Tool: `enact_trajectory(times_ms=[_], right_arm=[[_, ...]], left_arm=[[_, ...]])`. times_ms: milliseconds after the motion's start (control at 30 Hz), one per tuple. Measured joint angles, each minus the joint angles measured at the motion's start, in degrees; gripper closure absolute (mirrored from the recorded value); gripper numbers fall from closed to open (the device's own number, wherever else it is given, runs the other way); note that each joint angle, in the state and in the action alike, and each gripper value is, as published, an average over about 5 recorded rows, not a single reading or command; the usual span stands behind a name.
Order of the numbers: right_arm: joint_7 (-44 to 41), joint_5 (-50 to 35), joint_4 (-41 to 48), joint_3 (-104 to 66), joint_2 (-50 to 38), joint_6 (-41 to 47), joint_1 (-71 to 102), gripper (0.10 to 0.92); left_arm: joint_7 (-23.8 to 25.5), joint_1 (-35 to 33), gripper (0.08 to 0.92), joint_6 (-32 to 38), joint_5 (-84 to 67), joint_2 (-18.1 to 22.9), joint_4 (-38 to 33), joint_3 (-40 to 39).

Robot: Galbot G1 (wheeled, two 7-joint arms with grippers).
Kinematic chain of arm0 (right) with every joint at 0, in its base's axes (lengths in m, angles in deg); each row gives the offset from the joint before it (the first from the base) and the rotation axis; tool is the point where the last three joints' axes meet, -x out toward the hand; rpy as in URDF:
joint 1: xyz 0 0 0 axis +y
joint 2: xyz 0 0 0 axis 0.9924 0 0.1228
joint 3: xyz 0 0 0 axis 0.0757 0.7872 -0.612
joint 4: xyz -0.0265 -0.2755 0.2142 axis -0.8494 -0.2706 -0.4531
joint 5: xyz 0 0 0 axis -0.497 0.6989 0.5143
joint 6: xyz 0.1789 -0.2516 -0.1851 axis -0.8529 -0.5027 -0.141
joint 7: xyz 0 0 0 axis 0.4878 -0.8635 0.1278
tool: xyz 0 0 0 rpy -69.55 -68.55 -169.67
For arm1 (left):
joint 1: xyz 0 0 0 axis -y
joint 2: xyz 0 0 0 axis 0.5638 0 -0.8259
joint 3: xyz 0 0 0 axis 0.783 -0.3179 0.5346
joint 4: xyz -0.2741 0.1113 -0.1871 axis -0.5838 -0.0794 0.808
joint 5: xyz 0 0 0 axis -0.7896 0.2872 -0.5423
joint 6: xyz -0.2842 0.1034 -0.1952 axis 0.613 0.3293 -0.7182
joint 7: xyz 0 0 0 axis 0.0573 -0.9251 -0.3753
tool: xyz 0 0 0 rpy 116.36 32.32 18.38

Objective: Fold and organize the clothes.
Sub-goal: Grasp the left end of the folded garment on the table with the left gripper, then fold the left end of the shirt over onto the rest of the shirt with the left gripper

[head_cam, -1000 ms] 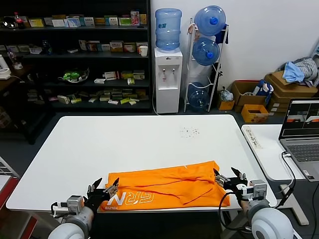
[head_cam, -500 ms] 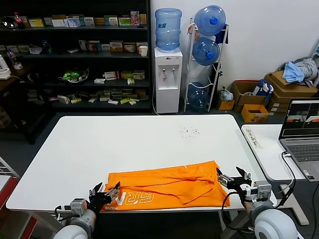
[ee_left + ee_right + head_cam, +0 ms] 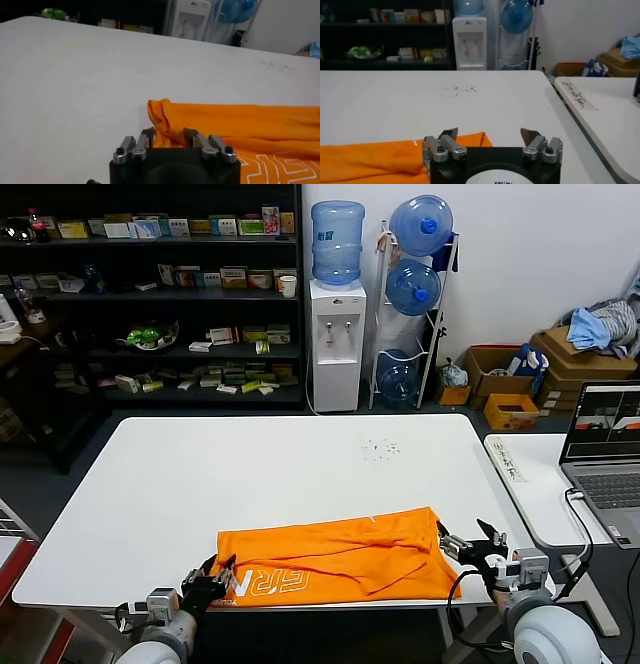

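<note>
Orange T-shirt (image 3: 335, 559): long axis across lower frame, between my grippers. Left gripper (image 3: 209, 581): half-closed around bunched corner, grip unconfirmed. Right gripper (image 3: 470, 542): fingers wide, empty, at opposite end.

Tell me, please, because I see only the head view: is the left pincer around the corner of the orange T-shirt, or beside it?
Observer: Around it. In the left wrist view the left pincer is open, and the bunched corner of the orange T-shirt sits between its fingers.
Operator: And the right pincer?
Observer: The right wrist view shows the right pincer wide open, with one finger over the T-shirt's corner and the other over the bare white table.
Operator: Is the cloth flat at the left corner?
Observer: No. The left wrist view shows it puckered into small folds.
</note>
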Motion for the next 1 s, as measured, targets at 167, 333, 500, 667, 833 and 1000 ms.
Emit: enact_trajectory(times_ms=[167, 333, 500, 667, 833, 1000], right_arm=[[0.0, -0.1, -0.1, 0.0, 0.1, 0.0, -0.1, 0.203], [0.0, -0.1, 0.0, -0.1, 0.2, -0.1, 0.0, 0.203], [-0.1, 0.0, 0.4, 0.1, 0.4, -0.2, -0.5, 0.203], [-0.2, 0.1, 1.0, 0.7, 0.7, -0.4, -1.4, 0.203], [-0.4, 0.5, 1.6, 1.6, 1.2, -0.7, -2.7, 0.203], [-0.9, 0.9, 2.3, 2.7, 1.5, -1.1, -4.0, 0.203]], left_arm=[[-0.2, 0.0, 0.692, 0.1, 0.0, 0.2, -0.2, -0.2], [-0.4, 0.0, 0.833, 0.3, 0.1, 0.6, -0.7, -0.3], [-0.3, 0.0, 0.879, 0.2, 0.9, 0.5, -1.8, 0.4], [0.7, -0.6, 0.879, 0.0, 3.2, -0.9, -3.7, 2.7], [1.8, -2.1, 0.879, -0.2, 4.5, -4.2, -4.5, 6.7], [3.3, -4.0, 0.879, -0.1, 5.7, -8.7, -3.3, 12.1]])
